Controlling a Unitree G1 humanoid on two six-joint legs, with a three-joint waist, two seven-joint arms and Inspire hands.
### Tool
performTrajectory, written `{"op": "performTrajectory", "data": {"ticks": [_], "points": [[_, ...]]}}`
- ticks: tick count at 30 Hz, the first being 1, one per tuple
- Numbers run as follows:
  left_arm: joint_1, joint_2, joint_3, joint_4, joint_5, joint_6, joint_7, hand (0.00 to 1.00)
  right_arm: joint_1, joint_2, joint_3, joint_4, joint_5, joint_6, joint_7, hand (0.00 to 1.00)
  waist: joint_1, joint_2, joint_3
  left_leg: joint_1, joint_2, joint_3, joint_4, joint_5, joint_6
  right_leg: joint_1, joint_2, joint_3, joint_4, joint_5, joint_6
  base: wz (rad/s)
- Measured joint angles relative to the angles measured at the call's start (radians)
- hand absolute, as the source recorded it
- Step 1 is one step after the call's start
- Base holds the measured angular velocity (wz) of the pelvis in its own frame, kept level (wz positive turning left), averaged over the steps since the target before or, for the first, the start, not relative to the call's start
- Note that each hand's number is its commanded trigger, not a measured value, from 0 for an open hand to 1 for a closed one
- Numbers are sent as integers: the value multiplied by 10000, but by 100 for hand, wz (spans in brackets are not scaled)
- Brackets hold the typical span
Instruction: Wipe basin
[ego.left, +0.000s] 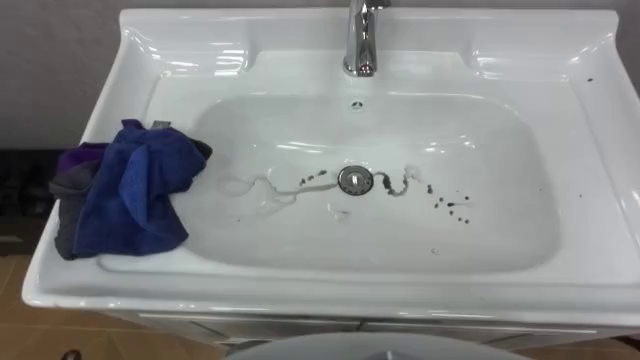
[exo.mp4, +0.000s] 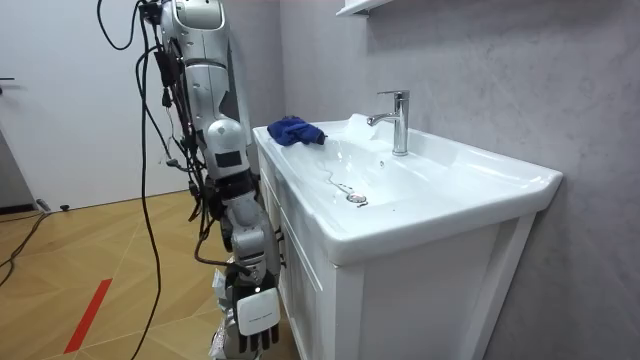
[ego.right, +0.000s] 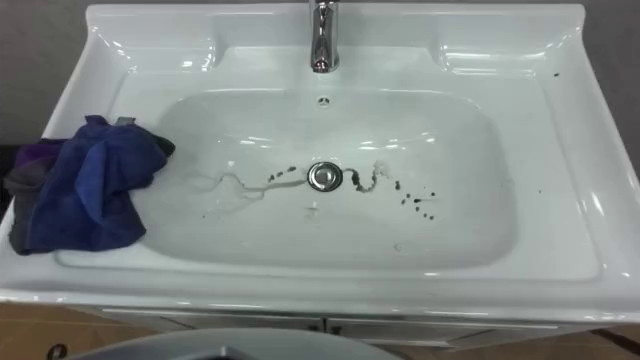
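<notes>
A white basin (ego.left: 590, 130) lies right below me, and in the room view I stand close against the front of its cabinet. Grey streaks (ego.left: 268, 189) and dark specks (ego.left: 452, 206) mark the bowl on both sides of the round metal drain (ego.left: 355, 180). A crumpled blue cloth (ego.left: 130, 190) with a purple and grey edge rests on the left rim and droops a little into the bowl. In the room view my right hand (exo.mp4: 250, 318) hangs low beside the cabinet, fingers relaxed and holding nothing.
A chrome tap (ego.left: 362, 40) stands at the back middle of the basin. A grey wall (exo.mp4: 500, 60) rises behind it, with a shelf's corner (exo.mp4: 360, 6) high up. Wooden floor (exo.mp4: 90, 260) spreads behind me.
</notes>
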Motion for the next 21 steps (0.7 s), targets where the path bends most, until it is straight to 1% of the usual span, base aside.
{"op": "performTrajectory", "data": {"ticks": [2,5,7,11,15,17,21], "points": [[-65,3,0,-8,120,8,-52,0,9,23,-3,3,-7,44,0,0,-18,-18,-3,30,0,5,0,0,0,-5,1,24,2,0,0,0],[-22,13,6,-12,203,64,-90,0,-24,73,-12,-1,-190,74,-64,0,-16,-24,-3,87,22,121,-4,0,0,29,29,210,83,15,-14,-14],[-18,16,7,-10,199,62,-90,0,-25,86,-12,8,-211,60,-101,0,-37,-39,3,112,33,222,-3,0,0,20,24,226,151,14,-13,-4],[-23,16,46,-7,199,25,-62,0,-27,129,-17,9,-95,42,-283,0,-79,-38,9,117,74,292,1,-10,1,0,31,219,165,15,-14,0],[-22,20,50,-19,200,-27,-22,0,-39,131,-16,6,-93,35,-284,0,-75,-5,28,109,108,295,-2,-107,26,-23,50,218,120,3,-17,3],[13,14,47,-15,198,-28,-16,0,-34,130,-13,14,-100,23,-280,0,-103,14,26,113,120,294,-11,-165,45,-25,104,235,143,1,-13,0],[138,15,81,42,155,-8,-13,0,-26,128,9,27,-41,57,-279,0,-122,44,17,131,117,283,-20,-191,58,-28,111,297,151,3,-9,-2]]}}
